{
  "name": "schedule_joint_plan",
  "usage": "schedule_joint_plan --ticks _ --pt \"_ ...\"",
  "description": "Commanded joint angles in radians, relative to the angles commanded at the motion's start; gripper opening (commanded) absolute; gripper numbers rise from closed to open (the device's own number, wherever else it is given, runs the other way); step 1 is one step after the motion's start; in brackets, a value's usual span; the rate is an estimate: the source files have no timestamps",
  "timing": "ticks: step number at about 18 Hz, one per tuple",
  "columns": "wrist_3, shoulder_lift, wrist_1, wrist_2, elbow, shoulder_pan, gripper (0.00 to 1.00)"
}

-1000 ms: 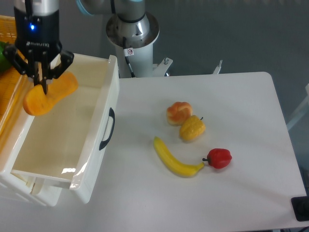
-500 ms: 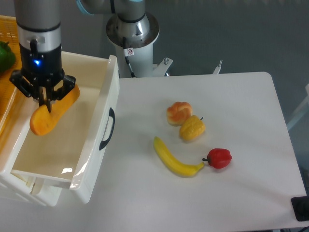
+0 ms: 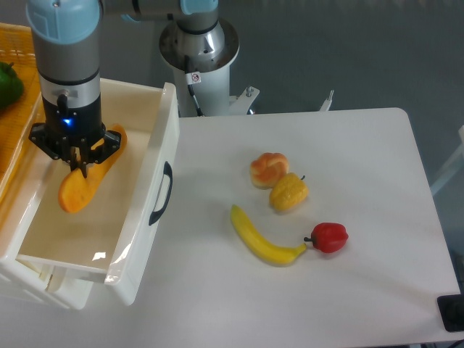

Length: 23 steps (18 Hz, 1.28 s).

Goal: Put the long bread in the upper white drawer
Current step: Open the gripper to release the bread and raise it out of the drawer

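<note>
The gripper (image 3: 80, 161) is clamping the long bread (image 3: 85, 181) inside the upper white drawer (image 3: 138, 217), tilted, low end toward the front. Out on the table (image 3: 362, 145), a banana (image 3: 262, 239), red pepper (image 3: 330, 236), yellow pepper (image 3: 288, 192) and bun (image 3: 268, 167) are sitting well apart from it.

A robotics lab: a grey robot arm (image 3: 69, 65) on a metal pedestal base (image 3: 199, 51) stands behind a plain white table (image 3: 377, 217) on a grey floor (image 3: 348, 43), with toy food such as a plastic banana (image 3: 262, 239) laid out as test props
</note>
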Motion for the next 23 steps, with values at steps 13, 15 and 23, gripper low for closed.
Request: schedule_joint_plan --ticks 13,15,23 --pt "0.04 0.003 0.011 0.003 0.044 0.032 0.47" --pt "0.095 0.005 0.011 0.002 0.073 0.066 0.68" --pt "0.444 0.052 0.035 0.005 0.037 0.305 1.0"
